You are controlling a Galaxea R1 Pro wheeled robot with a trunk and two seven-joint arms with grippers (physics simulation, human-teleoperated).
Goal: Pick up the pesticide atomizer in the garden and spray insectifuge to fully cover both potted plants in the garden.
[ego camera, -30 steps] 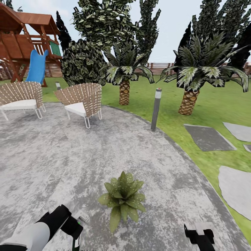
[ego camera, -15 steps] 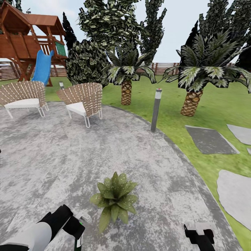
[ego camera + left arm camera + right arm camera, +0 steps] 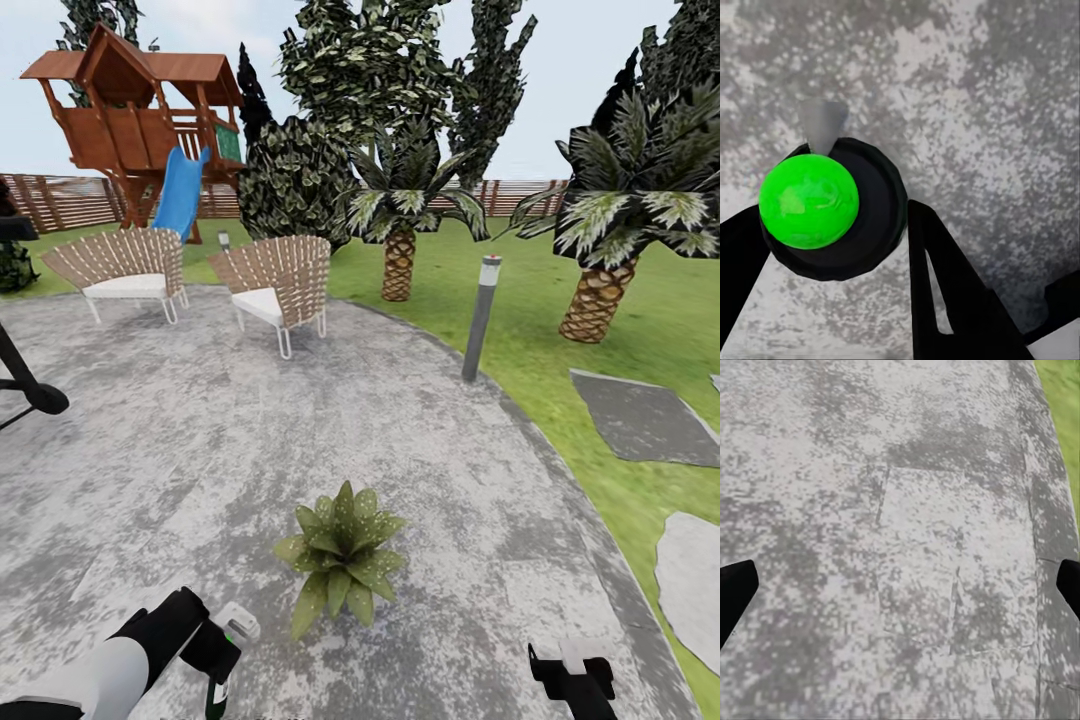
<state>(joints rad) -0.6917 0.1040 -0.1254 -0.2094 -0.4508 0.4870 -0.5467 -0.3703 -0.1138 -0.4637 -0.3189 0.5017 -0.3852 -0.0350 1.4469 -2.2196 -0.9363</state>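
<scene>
A low potted plant with pointed green leaves sits on the grey stone patio, its leaves dotted with fine whitish specks of insectifuge. Its pot is hidden under the leaves. My left gripper hangs low to the plant's left, shut on the pesticide atomizer, a dark round bottle whose top looks bright green. Two black fingers grip its sides. My right gripper is open to the plant's right, over bare stone. The second potted plant is out of view.
Two wicker chairs stand at the patio's far side. A grey post marks the patio edge. Palms and stepping stones lie on the grass to the right. A black stand pokes in at the left.
The whole view has swung to the left, so the playhouse and chairs sit further right and a black stand has come into view. Both grippers keep their state.
</scene>
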